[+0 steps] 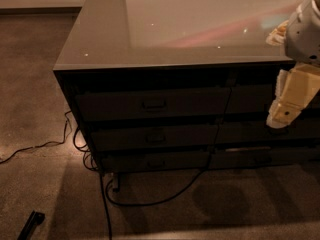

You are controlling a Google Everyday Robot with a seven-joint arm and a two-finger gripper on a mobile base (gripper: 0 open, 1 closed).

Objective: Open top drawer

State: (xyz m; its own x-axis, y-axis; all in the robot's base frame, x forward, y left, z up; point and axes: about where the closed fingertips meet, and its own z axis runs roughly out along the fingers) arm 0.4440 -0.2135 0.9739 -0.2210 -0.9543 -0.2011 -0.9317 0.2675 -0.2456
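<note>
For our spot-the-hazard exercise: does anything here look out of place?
Loose black cables trail from under the cabinet across the floor, a trip hazard. The gripper hangs at the right, away from the handle of the top drawer.

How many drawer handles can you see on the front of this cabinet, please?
5, two faint ones in the right column and three stacked in the left column: on the top drawer, the middle drawer and the bottom drawer. The pincer hangs before the right column and may hide others.
</note>
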